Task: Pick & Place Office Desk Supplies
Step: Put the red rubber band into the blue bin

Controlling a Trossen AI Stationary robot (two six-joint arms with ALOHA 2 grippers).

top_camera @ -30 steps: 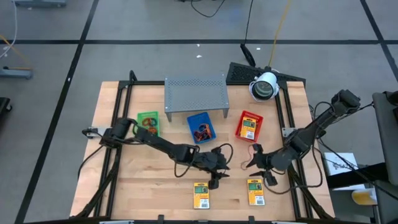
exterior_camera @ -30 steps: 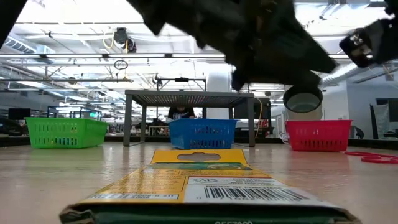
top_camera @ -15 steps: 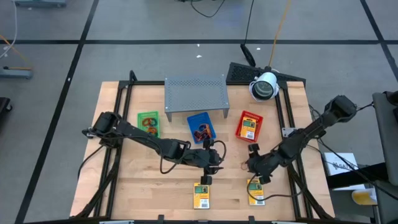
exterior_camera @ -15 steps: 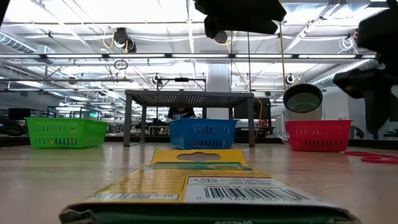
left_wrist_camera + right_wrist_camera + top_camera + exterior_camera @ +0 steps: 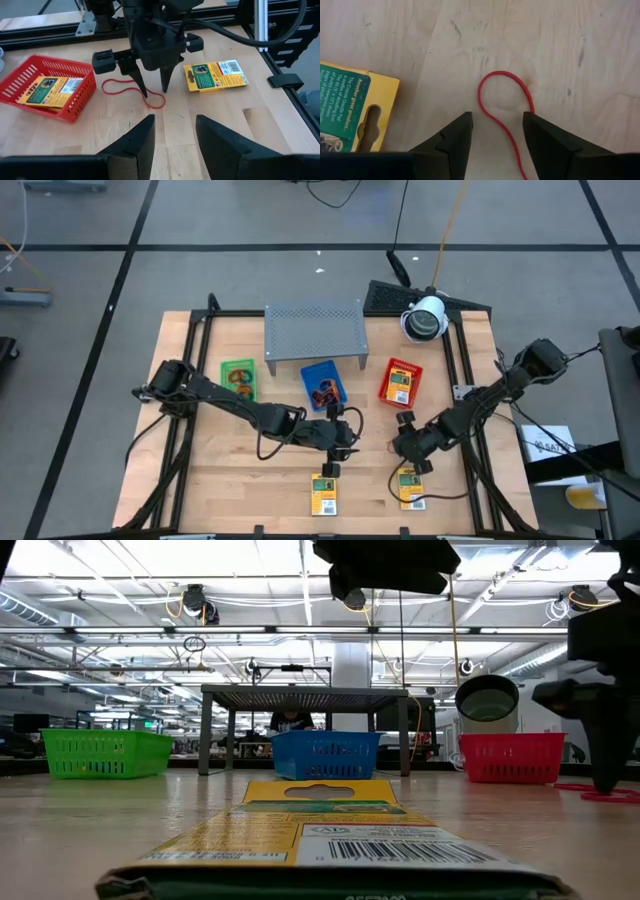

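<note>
**Ana:** While the wooden table (image 5: 230, 470) fills most of the high view, what is the next biggest thing on it?

**Ben:** That is the grey perforated shelf (image 5: 314, 332) at the far edge. In front of it stand 3 trays: a green tray (image 5: 238, 376), a blue tray (image 5: 322, 384) and a red tray (image 5: 401, 381), which holds 1 yellow packet.

**Ana:** Where are the arms?

**Ben:** Both reach toward the table's middle. The left gripper (image 5: 172, 131) hangs above bare wood between the blue tray and the near packet. Its fingers stand apart and hold nothing.

**Ana:** And the right one?

**Ben:** The right gripper (image 5: 492, 132) points down at the table, just in front of the red tray. Its fingers are spread with 1 on each side of a strand of the red rubber band (image 5: 134, 92), which lies flat on the wood. They have not closed on it.

**Ana:** Where are the other supplies?

**Ben:** 2 yellow packets lie flat near the front edge: the left packet (image 5: 323, 494) near the middle, and the right packet (image 5: 410, 486) just beside the right gripper. The band lies between the red tray and that right packet.
</note>
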